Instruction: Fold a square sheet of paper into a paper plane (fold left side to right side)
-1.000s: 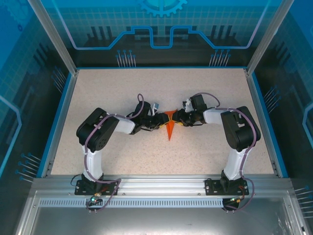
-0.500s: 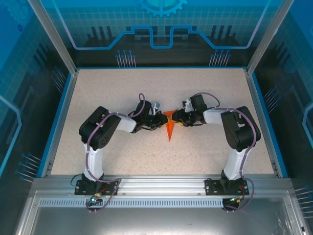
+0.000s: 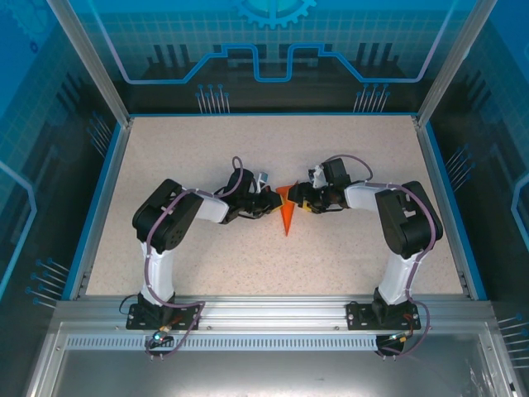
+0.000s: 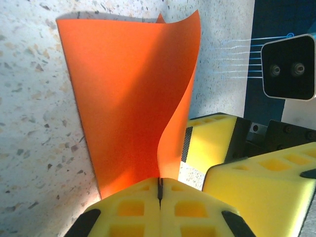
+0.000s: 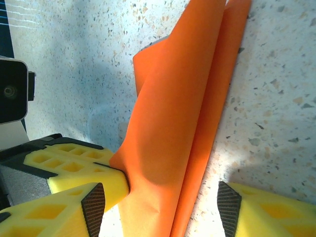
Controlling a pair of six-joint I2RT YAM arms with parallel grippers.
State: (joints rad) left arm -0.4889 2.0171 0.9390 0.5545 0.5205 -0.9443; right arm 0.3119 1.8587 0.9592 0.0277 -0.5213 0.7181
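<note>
**Left fingers clamped on the orange flap, right fingers spread around the fold**

Top external view: the paper plane (image 3: 286, 215) lies near the middle of the table (image 3: 190, 149). It is a narrow orange dart with its point toward the near edge and its broad end toward the far edge. The two arms reach in from either side and meet at the broad end. The left gripper (image 3: 269, 204) is just left of the paper and the right gripper (image 3: 299, 201) just right of it. From here their fingers are too small to judge.

Left wrist view: the left gripper (image 4: 159, 190) has its yellow fingers (image 4: 131, 210) pressed together, and the edge of the orange paper (image 4: 123, 98) is pinched in the seam between them. One layer lies flat on the speckled top. A second layer rises from the pinch and curls over toward the right. Just behind that raised flap sit the right gripper's yellow fingers (image 4: 212, 140), with its wrist camera (image 4: 289, 66) beyond them.

Right wrist view: the right gripper (image 5: 161, 206) has its jaws well apart, one finger (image 5: 64, 212) on each side of the folded paper (image 5: 182, 108). The finger at lower right stands clear of the paper, with bare table between them. Whether the other one touches the paper cannot be told. The left gripper's yellow fingertips (image 5: 74, 160) grasp the lifted flap at its edge. The long crease runs toward the upper right.
</note>
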